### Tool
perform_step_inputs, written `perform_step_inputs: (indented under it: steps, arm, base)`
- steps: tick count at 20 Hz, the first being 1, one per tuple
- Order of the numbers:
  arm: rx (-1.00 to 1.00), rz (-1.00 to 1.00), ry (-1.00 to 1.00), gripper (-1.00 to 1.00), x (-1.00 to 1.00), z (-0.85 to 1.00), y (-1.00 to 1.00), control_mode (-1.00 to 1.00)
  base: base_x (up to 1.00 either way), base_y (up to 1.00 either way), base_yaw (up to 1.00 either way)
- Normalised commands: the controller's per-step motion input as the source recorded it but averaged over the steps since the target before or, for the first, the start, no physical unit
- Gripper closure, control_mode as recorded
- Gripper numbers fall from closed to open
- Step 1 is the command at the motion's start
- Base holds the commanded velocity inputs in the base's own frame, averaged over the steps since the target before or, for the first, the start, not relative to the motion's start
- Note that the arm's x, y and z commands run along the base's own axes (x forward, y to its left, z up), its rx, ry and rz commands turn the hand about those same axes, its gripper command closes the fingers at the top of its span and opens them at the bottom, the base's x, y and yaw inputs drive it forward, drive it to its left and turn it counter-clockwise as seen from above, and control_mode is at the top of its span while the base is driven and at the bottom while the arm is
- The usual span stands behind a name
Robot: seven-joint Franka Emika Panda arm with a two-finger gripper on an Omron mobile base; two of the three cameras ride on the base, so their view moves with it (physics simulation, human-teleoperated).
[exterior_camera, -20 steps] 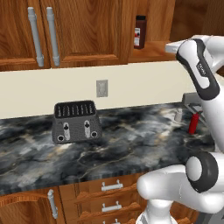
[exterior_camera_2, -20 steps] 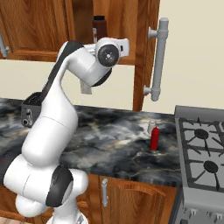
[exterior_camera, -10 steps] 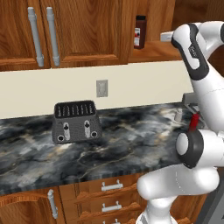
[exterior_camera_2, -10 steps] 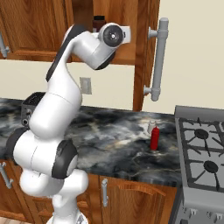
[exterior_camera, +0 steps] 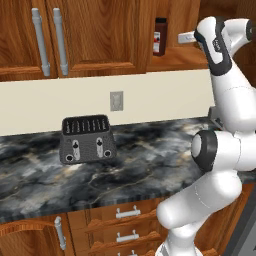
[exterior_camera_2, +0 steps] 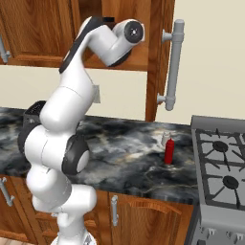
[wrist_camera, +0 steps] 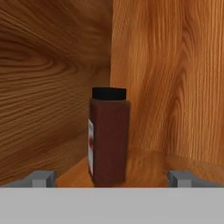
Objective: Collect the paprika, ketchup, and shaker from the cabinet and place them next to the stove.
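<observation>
The claw (wrist_camera: pixel 111 179) stands wide open and holds nothing, its two grey tips apart at the bottom of the hand view with the paprika (wrist_camera: pixel 108 136) upright between and beyond them. The jar sits on the wooden floor of the cabinet (wrist_camera: pixel 166 78), close to the back corner, its black cap up and its white-and-red label turned toward the left wall. In the left base view the paprika (exterior_camera: pixel 160 36) stands at the left side of the nook, with the arm's hand raised to the shelf's height just to its right.

The ketchup (exterior_camera_2: pixel 169 151) stands upright on the dark marbled desk (exterior_camera_2: pixel 124 153), a little left of the stove (exterior_camera_2: pixel 221 165). The shaker (exterior_camera_2: pixel 165 139) is just behind it, with a gap between them.

A black toaster (exterior_camera: pixel 87 139) sits on the desk against the wall, well apart from the bottles
</observation>
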Motion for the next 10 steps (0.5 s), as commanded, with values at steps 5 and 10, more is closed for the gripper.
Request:
perform_step_inputs:
  steps: [5, 10]
  arm:
    - [0.0, 0.16, 0.0, -1.0, 0.39, 0.0, 0.0, -1.0]
    - [0.0, 0.09, 0.0, -1.0, 0.39, 0.0, 0.06, -1.0]
  base:
    - [0.0, 0.0, 0.0]
    - [0.0, 0.0, 0.0]
